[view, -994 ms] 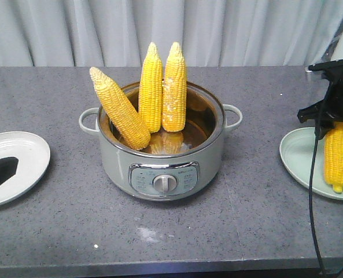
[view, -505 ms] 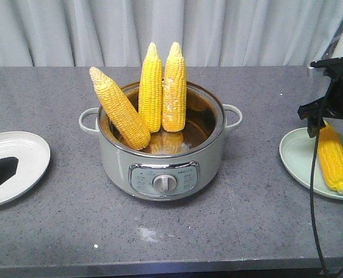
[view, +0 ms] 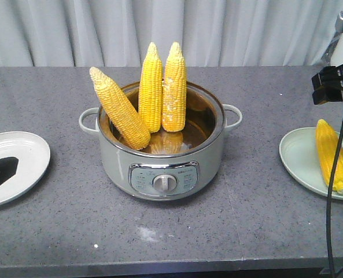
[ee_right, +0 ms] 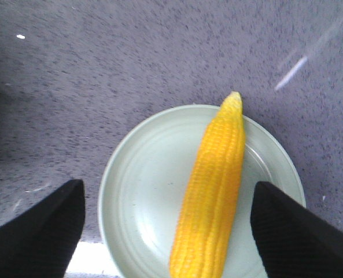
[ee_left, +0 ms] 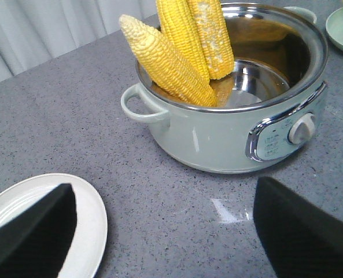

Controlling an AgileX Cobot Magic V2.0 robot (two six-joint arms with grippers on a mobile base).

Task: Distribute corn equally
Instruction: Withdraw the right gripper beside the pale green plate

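Observation:
Three corn cobs stand in the pale green pot (view: 159, 156): a paler one (view: 120, 110) leans over the left rim, and two golden ones (view: 151, 87) (view: 174, 87) stand upright. A fourth cob (view: 332, 153) lies free on the pale green plate (view: 298, 156) at the right. My right gripper (ee_right: 168, 231) hangs open above that plate (ee_right: 142, 191), its fingers well apart on either side of the cob (ee_right: 214, 191). My left gripper (ee_left: 168, 231) is open and empty well above the table. One of its fingers (view: 0, 171) overlaps the white plate (view: 26, 153).
A black cable (view: 333, 191) from the right arm hangs down in front of the green plate. The pot has side handles (view: 89, 120) and a front dial (view: 164, 183). A grey curtain closes off the back. The table's front edge runs along the bottom.
My right gripper has let go of the cob, which tipped down and now lies on the green plate. The gripper has risen up and to the right. The left arm has not moved.

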